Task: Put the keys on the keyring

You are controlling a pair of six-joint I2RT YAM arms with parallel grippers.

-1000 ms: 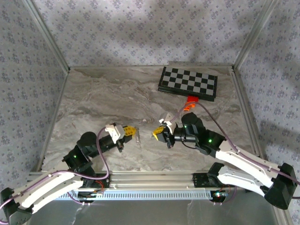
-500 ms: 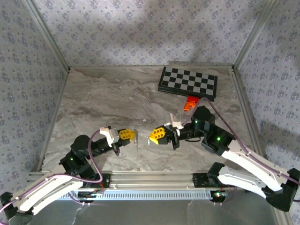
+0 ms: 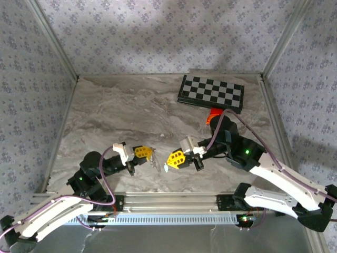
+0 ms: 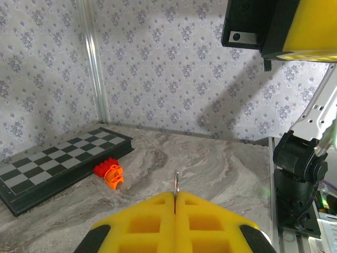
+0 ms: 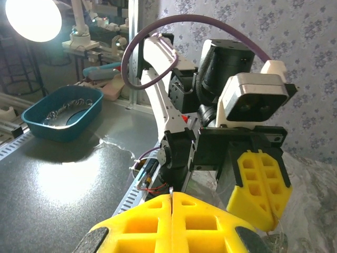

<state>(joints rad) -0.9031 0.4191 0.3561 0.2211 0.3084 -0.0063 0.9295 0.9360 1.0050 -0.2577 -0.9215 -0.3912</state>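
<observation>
Both arms fold in toward the middle, grippers nose to nose and clamped tight.

From overhead, the left arm [image 3: 52, 216] runs low from its base, bends at a dark elbow and points its forearm to the right. The right arm [image 3: 279, 182] sweeps up from the lower right to a raised elbow, wrist aimed left and tipped slightly down. The left gripper [image 3: 149, 153] and the right gripper [image 3: 169, 161] face each other, tips near but apart. In the left wrist view the yellow pads [image 4: 152, 224] meet along one closed seam. In the right wrist view its own pads [image 5: 200, 226] sit flush too, and the left gripper hangs just opposite.
</observation>
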